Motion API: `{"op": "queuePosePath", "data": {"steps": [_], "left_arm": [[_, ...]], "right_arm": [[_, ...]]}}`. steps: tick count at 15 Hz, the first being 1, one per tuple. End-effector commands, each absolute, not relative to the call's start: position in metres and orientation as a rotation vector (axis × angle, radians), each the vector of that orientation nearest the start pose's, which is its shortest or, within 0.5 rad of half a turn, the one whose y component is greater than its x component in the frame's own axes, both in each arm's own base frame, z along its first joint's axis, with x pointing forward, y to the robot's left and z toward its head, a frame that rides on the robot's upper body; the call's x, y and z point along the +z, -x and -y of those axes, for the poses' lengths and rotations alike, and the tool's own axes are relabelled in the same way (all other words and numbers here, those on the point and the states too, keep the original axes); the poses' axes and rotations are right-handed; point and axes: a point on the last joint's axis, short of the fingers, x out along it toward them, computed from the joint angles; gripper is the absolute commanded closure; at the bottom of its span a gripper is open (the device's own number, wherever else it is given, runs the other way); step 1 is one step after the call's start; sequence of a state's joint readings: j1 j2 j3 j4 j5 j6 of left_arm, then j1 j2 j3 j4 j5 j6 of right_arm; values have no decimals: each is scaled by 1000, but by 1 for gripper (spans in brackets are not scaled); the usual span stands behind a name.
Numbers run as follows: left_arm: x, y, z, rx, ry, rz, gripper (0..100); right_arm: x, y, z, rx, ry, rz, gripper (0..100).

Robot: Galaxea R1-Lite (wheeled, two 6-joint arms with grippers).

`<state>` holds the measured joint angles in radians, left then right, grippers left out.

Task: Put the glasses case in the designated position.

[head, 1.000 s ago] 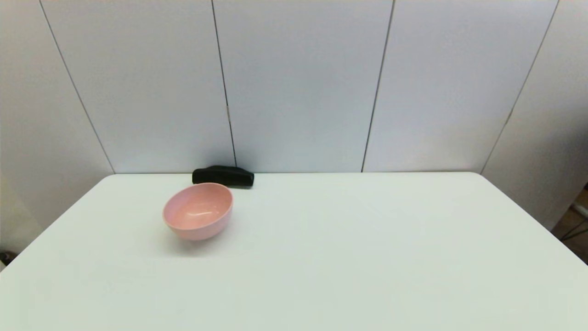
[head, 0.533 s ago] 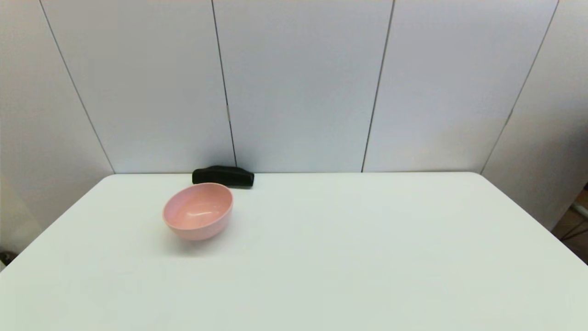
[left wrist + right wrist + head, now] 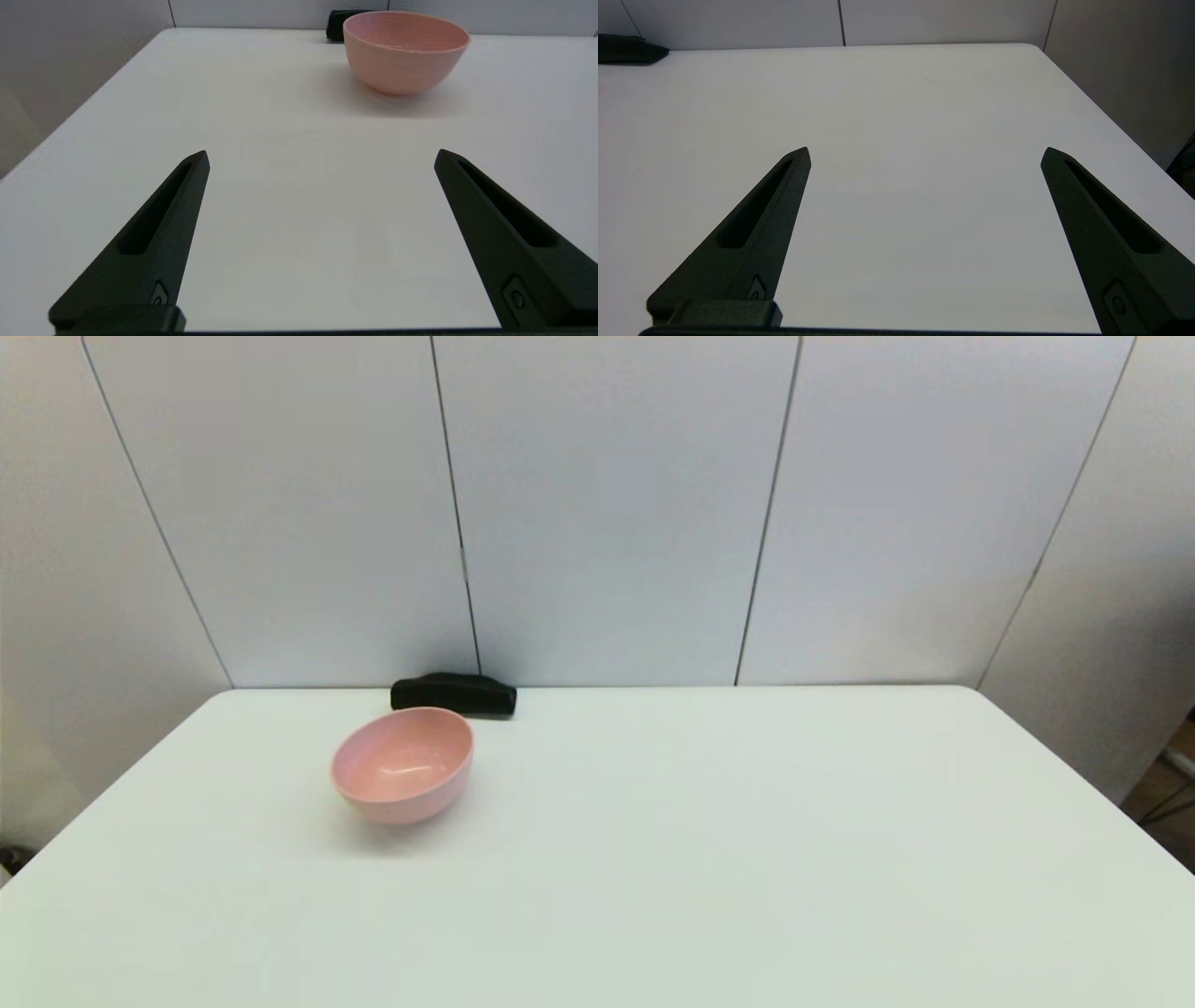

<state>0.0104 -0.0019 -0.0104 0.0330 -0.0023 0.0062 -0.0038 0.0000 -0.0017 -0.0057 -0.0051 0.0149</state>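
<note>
The matte black glasses case [image 3: 454, 695] lies at the table's far edge against the wall, just behind the pink bowl [image 3: 402, 763]. In the left wrist view only its end shows, the glasses case [image 3: 337, 24] peeking out behind the pink bowl [image 3: 405, 50]. The right wrist view catches the glasses case [image 3: 629, 48] far off at the far edge. My left gripper [image 3: 321, 156] is open over bare tabletop, well short of the bowl. My right gripper [image 3: 926, 154] is open too, holding nothing, near the table's right side. Neither arm shows in the head view. The designated position carries no visible mark.
The white table [image 3: 709, 840] is bounded by grey wall panels at the back. Its right edge [image 3: 1106, 121] drops off close to the right gripper, and its left edge [image 3: 79, 109] runs beside the left gripper.
</note>
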Motion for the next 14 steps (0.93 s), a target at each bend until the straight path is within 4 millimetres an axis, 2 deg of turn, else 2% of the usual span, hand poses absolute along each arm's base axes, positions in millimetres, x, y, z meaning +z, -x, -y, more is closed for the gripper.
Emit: {"op": "queuePosePath", "data": {"steps": [1,14], "left_arm": [[76,24,0,11,14,-20,0],[76,24,0,11,18,-17,0]], "right_arm": [[77,23,0,-8,-15,8,0],[77,23,0,-9,-15,8,0]]}}
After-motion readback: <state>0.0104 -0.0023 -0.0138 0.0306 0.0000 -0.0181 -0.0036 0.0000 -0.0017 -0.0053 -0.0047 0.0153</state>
